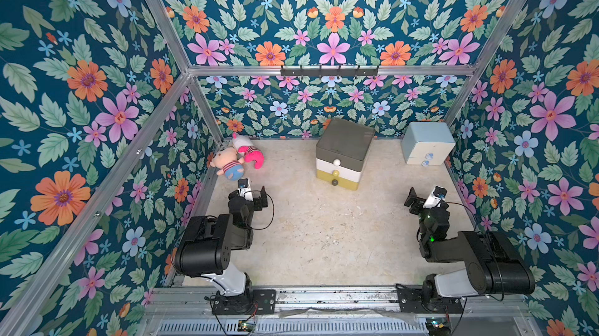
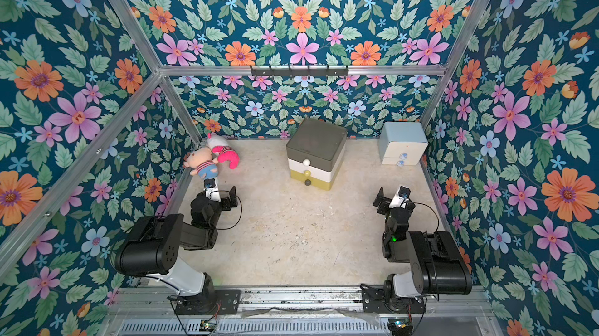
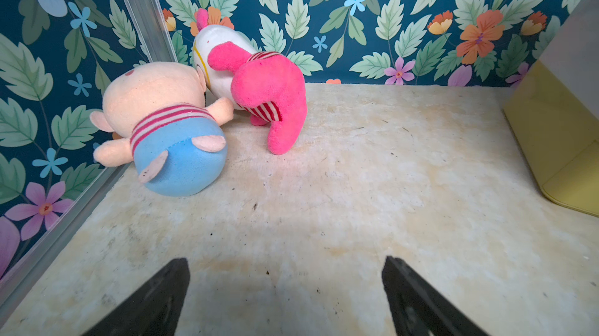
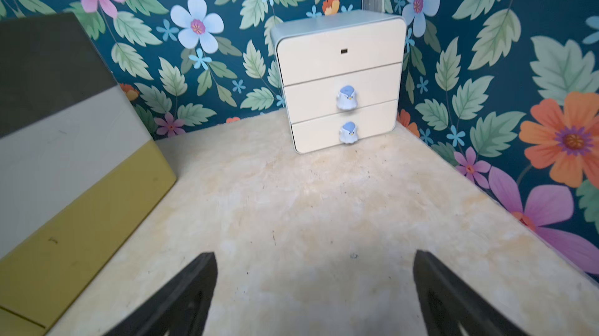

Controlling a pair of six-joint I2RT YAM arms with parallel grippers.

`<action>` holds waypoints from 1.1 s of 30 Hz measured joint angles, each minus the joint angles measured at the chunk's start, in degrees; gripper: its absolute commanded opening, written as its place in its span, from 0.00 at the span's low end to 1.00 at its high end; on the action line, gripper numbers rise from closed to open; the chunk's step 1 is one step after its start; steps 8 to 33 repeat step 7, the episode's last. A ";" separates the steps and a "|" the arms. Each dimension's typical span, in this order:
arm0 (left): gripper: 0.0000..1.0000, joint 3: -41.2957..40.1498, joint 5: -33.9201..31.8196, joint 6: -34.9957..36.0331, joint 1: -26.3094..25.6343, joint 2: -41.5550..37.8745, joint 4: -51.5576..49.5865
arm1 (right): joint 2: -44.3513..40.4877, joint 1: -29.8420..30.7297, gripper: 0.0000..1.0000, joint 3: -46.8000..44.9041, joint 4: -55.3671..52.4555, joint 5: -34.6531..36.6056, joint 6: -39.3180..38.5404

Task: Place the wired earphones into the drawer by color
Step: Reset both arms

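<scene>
The mottled beige tabletop [image 1: 324, 237] is the largest thing in view, with the left arm [image 1: 207, 247] and the right arm [image 1: 486, 259] folded back at its near edge. The three-tier drawer box [image 1: 343, 143] stands toward the back, roughly midway between the two sides. Its grey, white and yellow tiers are all pushed shut. A pale blue cabinet [image 1: 426, 140] fills the far corner on the robot's right, and a plush pig [image 1: 228, 164] and a pink-and-white plush [image 1: 248, 153] lie touching each other in the far left corner. The left gripper [image 3: 285, 263] and the right gripper [image 4: 316, 256] both hover over bare table, jaws spread wide and empty. The three ball knobs [image 1: 336, 173] are the only handholds on the box, which looks like light plastic and would probably slide if one were tugged without bracing. No wired earphones show in any view (whether they lie inside the closed tiers cannot be told). Such bundles would likely be feather-light and limp, prone to uncoiling and snagging, so they are best pinched across the thick middle of the coil, not by a loose bud or plug.
</scene>
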 measured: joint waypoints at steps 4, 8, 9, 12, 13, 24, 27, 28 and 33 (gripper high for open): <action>0.99 0.09 0.00 0.00 -0.04 0.00 -0.09 | -0.04 0.00 0.99 -0.04 1.01 0.15 0.00; 0.99 0.17 -0.07 0.02 -0.13 0.00 -0.04 | -0.07 0.00 0.99 -0.04 1.42 0.15 0.00; 0.99 0.17 -0.07 0.02 -0.13 0.00 -0.04 | -0.07 0.00 0.99 -0.04 1.42 0.15 0.00; 0.99 0.17 -0.07 0.02 -0.13 0.00 -0.04 | -0.07 0.00 0.99 -0.04 1.42 0.15 0.00; 0.99 0.17 -0.07 0.02 -0.13 0.00 -0.04 | -0.07 0.00 0.99 -0.04 1.42 0.15 0.00; 0.99 0.17 -0.07 0.02 -0.13 0.00 -0.04 | -0.07 0.00 0.99 -0.04 1.42 0.15 0.00; 0.99 0.17 -0.07 0.02 -0.13 0.00 -0.04 | -0.07 0.00 0.99 -0.04 1.42 0.15 0.00; 0.99 0.17 -0.07 0.02 -0.13 0.00 -0.04 | -0.07 0.00 0.99 -0.04 1.42 0.15 0.00; 0.99 0.17 -0.07 0.02 -0.13 0.00 -0.04 | -0.07 0.00 0.99 -0.04 1.42 0.15 0.00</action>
